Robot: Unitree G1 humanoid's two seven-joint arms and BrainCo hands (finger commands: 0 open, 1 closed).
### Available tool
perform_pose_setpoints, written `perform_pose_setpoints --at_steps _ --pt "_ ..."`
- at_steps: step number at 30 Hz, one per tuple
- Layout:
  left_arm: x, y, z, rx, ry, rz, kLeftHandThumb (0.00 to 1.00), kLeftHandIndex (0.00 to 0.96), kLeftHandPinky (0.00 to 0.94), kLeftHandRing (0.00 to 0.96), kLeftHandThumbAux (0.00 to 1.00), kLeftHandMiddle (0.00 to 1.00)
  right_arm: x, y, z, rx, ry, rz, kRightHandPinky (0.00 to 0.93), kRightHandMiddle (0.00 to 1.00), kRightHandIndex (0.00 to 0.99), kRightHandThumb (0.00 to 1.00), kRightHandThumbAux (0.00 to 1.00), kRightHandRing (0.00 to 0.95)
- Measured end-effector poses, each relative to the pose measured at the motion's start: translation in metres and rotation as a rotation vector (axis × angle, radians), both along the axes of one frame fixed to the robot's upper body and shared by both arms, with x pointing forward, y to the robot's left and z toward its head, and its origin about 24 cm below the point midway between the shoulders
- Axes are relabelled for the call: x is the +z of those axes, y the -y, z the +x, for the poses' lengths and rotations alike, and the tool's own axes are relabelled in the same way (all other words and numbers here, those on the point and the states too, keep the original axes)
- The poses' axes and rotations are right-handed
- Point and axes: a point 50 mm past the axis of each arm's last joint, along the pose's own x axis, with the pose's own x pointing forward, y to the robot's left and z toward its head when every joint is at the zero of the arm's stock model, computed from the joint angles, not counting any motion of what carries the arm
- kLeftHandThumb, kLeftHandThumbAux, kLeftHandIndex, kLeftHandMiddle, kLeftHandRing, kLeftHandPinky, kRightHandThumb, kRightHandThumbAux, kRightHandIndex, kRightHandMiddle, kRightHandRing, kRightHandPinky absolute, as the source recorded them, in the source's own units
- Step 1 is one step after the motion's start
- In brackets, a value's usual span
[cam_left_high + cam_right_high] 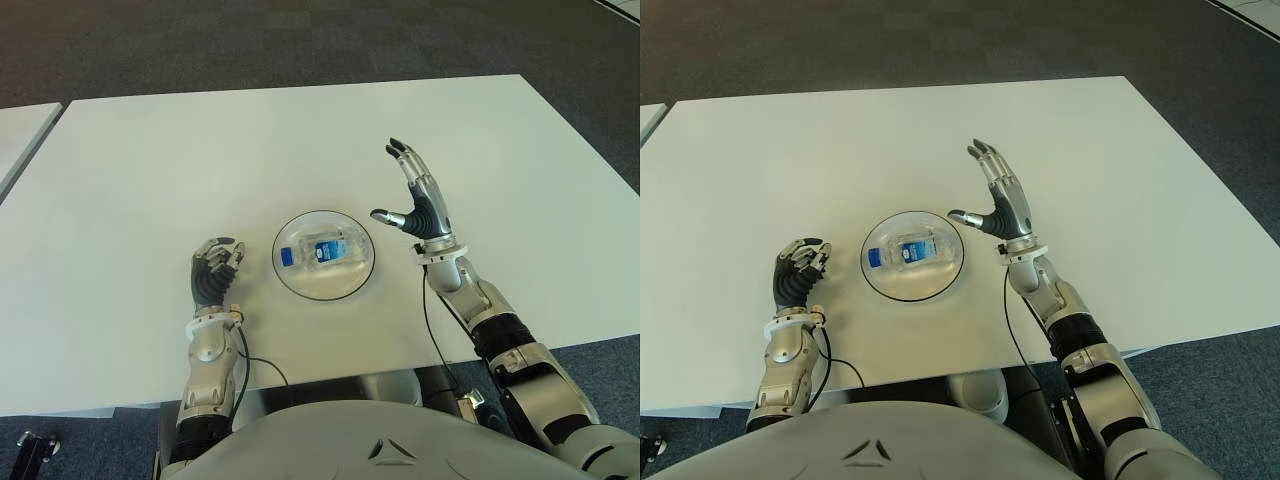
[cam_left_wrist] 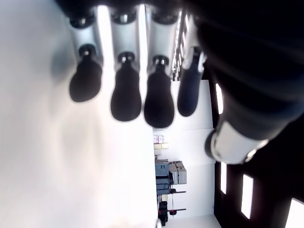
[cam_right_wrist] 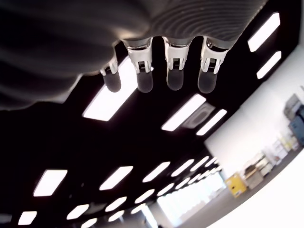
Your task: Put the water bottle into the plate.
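Note:
A small clear water bottle with a blue cap and label lies on its side inside the clear round plate at the table's front middle. My right hand is raised just right of the plate, fingers stretched out and thumb pointing toward it, holding nothing. In the right wrist view its fingertips point up at ceiling lights. My left hand shows left of the plate with fingers curled and nothing in them; the left wrist view has its curled fingers over the white tabletop.
The white table spreads wide around the plate, its front edge close to my body. A second white table's corner shows at far left. Dark carpet lies beyond.

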Motion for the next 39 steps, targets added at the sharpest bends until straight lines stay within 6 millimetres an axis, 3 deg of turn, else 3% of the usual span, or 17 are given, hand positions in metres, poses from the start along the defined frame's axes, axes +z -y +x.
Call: perform_pose_setpoints --at_steps 7,13,15,18,25,28,30,37,38,39 --pt "0.0 0.0 0.0 -0.004 0.007 0.007 0.705 0.434 0.712 0.729 0.718 0.732 -0.007 0.015 0.0 -0.064 -0.016 0.037 0.0 0.0 0.0 0.286 0.334 0.0" --pt "0.001 0.0 0.001 -0.006 0.009 0.01 0.706 0.434 0.709 0.726 0.717 0.729 -0.016 0.024 -0.01 -0.107 -0.046 0.113 0.005 0.0 0.0 0.27 0.553 0.0" --pt "0.001 0.0 0.001 -0.005 0.007 0.01 0.706 0.434 0.718 0.726 0.717 0.727 -0.021 0.024 -0.014 -0.123 -0.061 0.14 0.05 0.0 0.0 0.22 0.678 0.0" --pt "0.0 0.0 0.001 -0.004 0.003 0.01 0.706 0.434 0.733 0.729 0.717 0.727 -0.026 0.022 -0.019 -0.147 -0.077 0.197 0.075 0.0 0.0 0.173 0.774 0.003" --pt "0.0 0.0 0.001 -0.004 0.002 0.009 0.706 0.434 0.756 0.74 0.718 0.734 -0.031 0.016 -0.025 -0.19 -0.134 0.323 0.148 0.046 0.065 0.141 0.881 0.06" --pt "0.001 0.0 0.001 -0.005 0.003 0.009 0.706 0.434 0.76 0.746 0.717 0.738 -0.032 0.016 -0.025 -0.193 -0.16 0.383 0.238 0.116 0.114 0.142 0.903 0.139" --pt "0.001 0.0 0.001 -0.006 0.003 0.009 0.706 0.434 0.761 0.75 0.717 0.743 -0.033 0.016 -0.026 -0.192 -0.184 0.435 0.325 0.221 0.19 0.127 0.932 0.24" --pt "0.001 -0.001 0.001 -0.008 0.006 0.014 0.705 0.434 0.745 0.749 0.717 0.746 -0.041 0.015 -0.031 -0.204 -0.261 0.533 0.469 0.403 0.376 0.061 0.989 0.423" --pt "0.001 -0.001 0.001 -0.009 0.006 0.015 0.705 0.434 0.743 0.747 0.717 0.745 -0.042 0.015 -0.031 -0.205 -0.268 0.539 0.49 0.432 0.393 0.286 0.899 0.45" --pt "0.001 -0.001 0.001 -0.009 0.007 0.015 0.705 0.434 0.74 0.745 0.717 0.744 -0.042 0.015 -0.032 -0.207 -0.273 0.543 0.518 0.468 0.405 0.432 0.84 0.483"
